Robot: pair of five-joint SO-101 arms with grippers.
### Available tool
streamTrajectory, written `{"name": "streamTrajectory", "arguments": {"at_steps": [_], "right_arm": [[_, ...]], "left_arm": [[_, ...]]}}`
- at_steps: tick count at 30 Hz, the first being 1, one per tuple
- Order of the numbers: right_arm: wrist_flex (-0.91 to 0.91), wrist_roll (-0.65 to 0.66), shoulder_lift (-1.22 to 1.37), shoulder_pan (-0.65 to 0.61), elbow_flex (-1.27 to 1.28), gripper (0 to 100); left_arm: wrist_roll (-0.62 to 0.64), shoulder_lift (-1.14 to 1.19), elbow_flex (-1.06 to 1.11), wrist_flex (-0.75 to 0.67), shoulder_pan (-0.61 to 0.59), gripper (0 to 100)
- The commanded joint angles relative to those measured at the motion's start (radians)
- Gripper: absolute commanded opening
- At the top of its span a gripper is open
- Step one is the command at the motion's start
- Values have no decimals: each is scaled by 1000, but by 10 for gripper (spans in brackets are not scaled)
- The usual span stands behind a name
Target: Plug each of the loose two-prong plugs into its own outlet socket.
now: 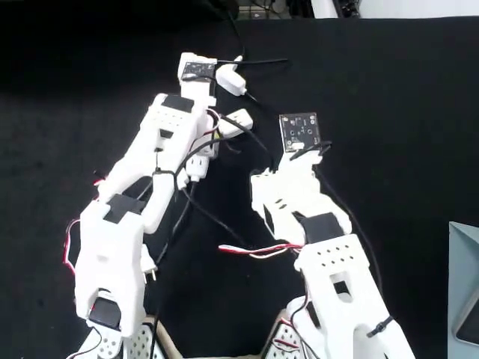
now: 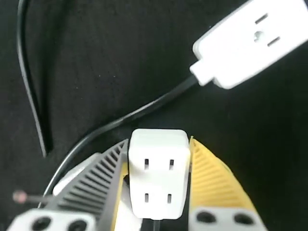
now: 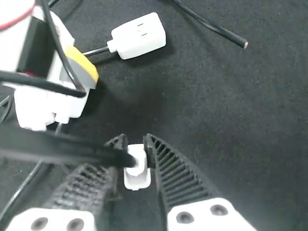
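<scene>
My left gripper (image 2: 159, 144) is shut on a white outlet socket (image 2: 158, 179) whose face, with two pairs of slots, looks toward the camera. A second white socket (image 2: 250, 43) lies on the black cloth just beyond it, its black cable curving back under the held one. My right gripper (image 3: 136, 144) is shut on a small white plug (image 3: 137, 174) with a black cable. Ahead of it lie the loose socket (image 3: 139, 34) and the left gripper's yellow finger (image 3: 81, 68). In the high view the arms (image 1: 172, 142) (image 1: 299, 202) are apart, the left one at the sockets (image 1: 232, 81) (image 1: 239, 120).
Black cables (image 1: 202, 209) run across the cloth between the arms, and one cut cable end (image 3: 244, 44) lies past the loose socket. A grey bin (image 1: 464, 284) stands at the table's right edge. Red and white arm wires (image 1: 258, 250) hang between the arms.
</scene>
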Motion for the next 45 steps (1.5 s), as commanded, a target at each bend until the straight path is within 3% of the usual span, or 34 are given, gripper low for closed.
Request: {"name": "streamTrajectory", "arguments": {"at_steps": [1, 9, 14, 26, 31, 36, 40, 45], "right_arm": [[-17, 11, -21, 12, -4, 12], [-15, 11, -22, 12, -4, 12], [-12, 12, -28, 14, -4, 12], [207, 55, -30, 14, -116, 12], [226, 55, -30, 15, -131, 12], [226, 77, -30, 57, -131, 12], [226, 97, -30, 66, -131, 12], [224, 98, -30, -37, -133, 12]], "left_arm": [[-9, -123, -91, 112, 7, 29], [-269, -325, -8, 301, 19, 29], [-367, -450, 217, 328, 28, 29], [-402, -740, 912, -80, 159, 35], [-397, -787, 987, -84, 173, 273], [-394, -836, 972, -72, 110, 312], [-419, -944, 924, 40, 41, 309], [-419, -1132, 923, 129, -136, 307]]}}
